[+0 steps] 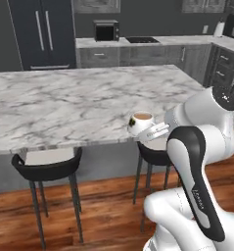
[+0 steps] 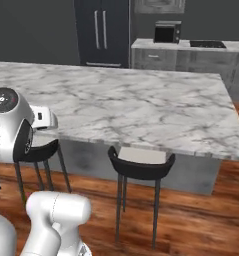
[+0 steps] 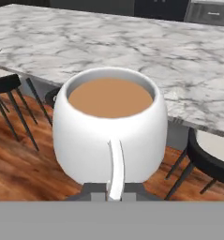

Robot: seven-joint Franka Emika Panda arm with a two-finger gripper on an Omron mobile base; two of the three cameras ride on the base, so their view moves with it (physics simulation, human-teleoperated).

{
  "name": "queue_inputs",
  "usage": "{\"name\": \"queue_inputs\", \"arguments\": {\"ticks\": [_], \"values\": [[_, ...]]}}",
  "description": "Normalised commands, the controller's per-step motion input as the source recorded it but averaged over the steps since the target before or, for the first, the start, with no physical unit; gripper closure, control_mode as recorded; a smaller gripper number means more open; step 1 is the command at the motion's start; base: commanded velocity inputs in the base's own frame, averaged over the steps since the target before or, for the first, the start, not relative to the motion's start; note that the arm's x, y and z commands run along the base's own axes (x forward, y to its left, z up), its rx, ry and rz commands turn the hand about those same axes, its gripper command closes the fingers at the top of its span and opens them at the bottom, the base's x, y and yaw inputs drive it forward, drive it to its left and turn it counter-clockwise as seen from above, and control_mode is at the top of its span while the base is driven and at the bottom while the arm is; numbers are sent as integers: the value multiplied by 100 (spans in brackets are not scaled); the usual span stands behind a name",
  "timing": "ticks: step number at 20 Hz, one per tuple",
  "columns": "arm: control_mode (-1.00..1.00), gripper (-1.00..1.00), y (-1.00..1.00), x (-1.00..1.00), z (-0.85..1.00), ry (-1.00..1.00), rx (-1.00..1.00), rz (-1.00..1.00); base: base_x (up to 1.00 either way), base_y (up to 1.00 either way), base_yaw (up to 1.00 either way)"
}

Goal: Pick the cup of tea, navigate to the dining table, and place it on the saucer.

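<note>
The cup of tea (image 1: 140, 122) is a small white rounded cup with brown liquid and a dark mark on its side. It hangs upright in the air at the near edge of the dining table (image 1: 64, 100), about level with the marble top. My gripper (image 1: 156, 129) is shut on its handle from the right. In the hand view the cup of tea (image 3: 111, 126) sits right in front of the camera, my gripper (image 3: 114, 193) pinching its thin handle, with the dining table (image 3: 146, 42) behind. The dining table (image 2: 141, 102) also spans the right base view. The saucer is only just in view at the left edge of the hand view, on the table.
Black stools stand along the table's near side, one stool (image 1: 47, 166) to the left and another stool (image 1: 155, 153) just under the cup. A wooden floor (image 1: 99, 211) lies below. A dark fridge (image 1: 42, 32), a microwave (image 1: 106, 30) and grey kitchen counters line the back wall.
</note>
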Motion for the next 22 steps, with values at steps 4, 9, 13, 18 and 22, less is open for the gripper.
{"name": "queue_inputs", "arguments": {"ticks": [4,9,13,18,22], "values": [[100,100,0,0,0,0,0,0,29,100,-2],[100,100,0,0,0,0,0,0,40,100,0],[100,100,0,0,0,0,0,0,54,100,0],[100,100,0,0,0,0,0,0,79,100,0],[100,100,0,0,0,0,0,0,67,100,0]]}}
